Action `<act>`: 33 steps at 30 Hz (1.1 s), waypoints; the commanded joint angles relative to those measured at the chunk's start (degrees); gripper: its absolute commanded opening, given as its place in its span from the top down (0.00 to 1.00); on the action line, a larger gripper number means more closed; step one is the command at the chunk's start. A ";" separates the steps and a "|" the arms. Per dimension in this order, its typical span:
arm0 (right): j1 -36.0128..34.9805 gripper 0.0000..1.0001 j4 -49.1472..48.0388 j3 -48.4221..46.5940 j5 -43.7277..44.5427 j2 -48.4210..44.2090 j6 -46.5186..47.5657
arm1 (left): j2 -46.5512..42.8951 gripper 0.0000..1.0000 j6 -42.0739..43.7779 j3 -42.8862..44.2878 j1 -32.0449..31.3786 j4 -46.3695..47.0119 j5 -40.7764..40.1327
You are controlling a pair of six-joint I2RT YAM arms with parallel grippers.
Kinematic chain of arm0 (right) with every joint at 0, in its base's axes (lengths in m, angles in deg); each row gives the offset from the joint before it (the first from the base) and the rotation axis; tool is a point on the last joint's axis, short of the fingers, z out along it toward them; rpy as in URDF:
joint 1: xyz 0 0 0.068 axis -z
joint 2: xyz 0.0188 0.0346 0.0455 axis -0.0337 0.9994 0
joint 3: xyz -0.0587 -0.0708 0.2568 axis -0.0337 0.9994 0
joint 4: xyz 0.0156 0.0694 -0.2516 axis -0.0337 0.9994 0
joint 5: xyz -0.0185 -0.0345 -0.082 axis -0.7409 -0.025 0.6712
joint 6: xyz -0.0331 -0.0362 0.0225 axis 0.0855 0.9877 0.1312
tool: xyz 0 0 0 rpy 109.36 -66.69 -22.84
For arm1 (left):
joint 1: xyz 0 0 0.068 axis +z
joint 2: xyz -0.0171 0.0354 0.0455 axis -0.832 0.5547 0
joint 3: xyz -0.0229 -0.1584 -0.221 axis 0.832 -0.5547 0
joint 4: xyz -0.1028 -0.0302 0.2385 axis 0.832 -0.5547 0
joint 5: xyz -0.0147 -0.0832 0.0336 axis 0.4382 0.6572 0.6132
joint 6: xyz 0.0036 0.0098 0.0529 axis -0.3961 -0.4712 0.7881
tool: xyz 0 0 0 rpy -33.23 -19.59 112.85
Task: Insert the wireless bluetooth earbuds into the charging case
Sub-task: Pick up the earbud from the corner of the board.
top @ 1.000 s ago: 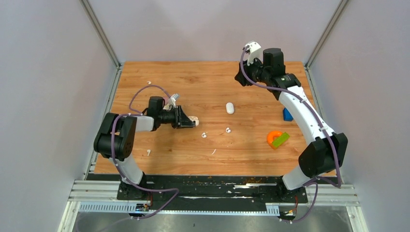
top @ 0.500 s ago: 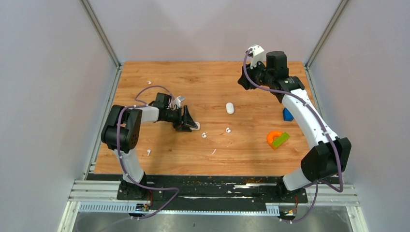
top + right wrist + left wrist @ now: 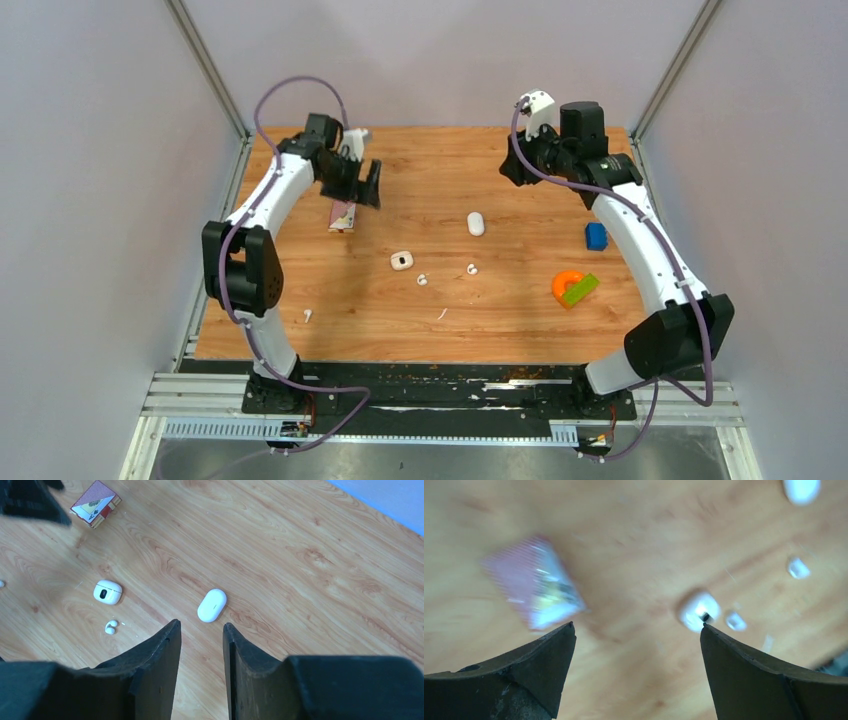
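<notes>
Your left fingers (image 3: 637, 625) are gaping wide and your right fingers (image 3: 201, 624) are sitting half open, both holding nothing. The earbuds (image 3: 422, 280) are lying near the charging case (image 3: 402, 261) on the counter (image 3: 500, 320). Aim straight down over one, going slowly.

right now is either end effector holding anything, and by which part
Nothing is held. The left end effector stands wide open and empty, and the right end effector has an empty gap between its fingers.
</notes>
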 commanded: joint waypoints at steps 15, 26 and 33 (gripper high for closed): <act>1.40 0.63 -0.26 6.47 4.10 -7.68 2.69 | 24.99 0.23 5.16 31.25 11.04 7.30 -26.53; 1.51 0.65 5.60 9.52 6.40 -9.08 7.79 | 36.31 0.34 1.27 40.27 15.88 12.42 -22.82; 1.60 0.65 7.85 8.73 7.46 -7.57 9.18 | 40.10 0.36 -0.61 42.97 16.95 13.74 -18.60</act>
